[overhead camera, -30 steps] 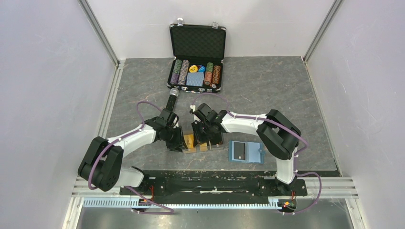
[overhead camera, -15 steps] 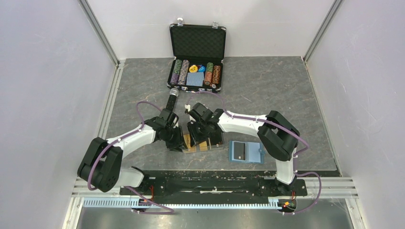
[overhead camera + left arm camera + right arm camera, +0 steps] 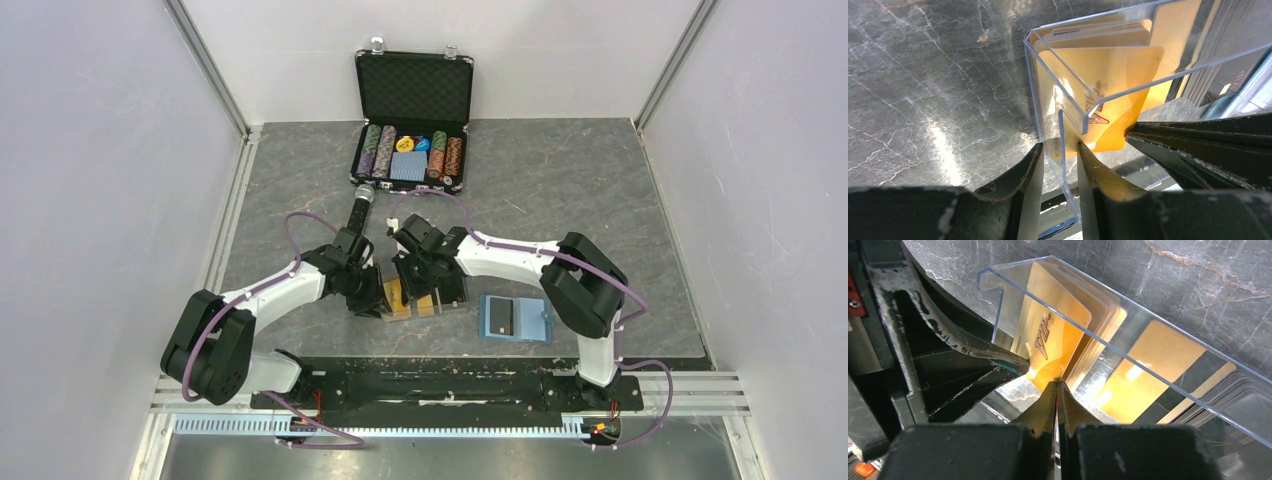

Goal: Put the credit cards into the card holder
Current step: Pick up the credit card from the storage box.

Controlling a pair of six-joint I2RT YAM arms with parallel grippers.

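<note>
Credit cards, thin orange-yellow rectangles (image 3: 1050,340): upright in clear plastic box (image 3: 1034,75) | left hand (image 3: 1059,148): pinching box wall | right hand (image 3: 1057,386): fingers pressed together at front card's edge, hold unclear | advice: lift straight, box pinned | teal-blue fold-over card holder (image 3: 515,318): nearby on grey marbled counter (image 3: 600,200) | white walls

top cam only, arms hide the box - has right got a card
Observer: The right gripper is shut, tips at a corner of the front card; I can't tell if it's pinched.
Operator: what's left doing
Observer: The left gripper straddles an end wall of the box; I can't tell if it's clamped.
Operator: any print on that card
Observer: Yes, "VIP" on its gold face.
</note>
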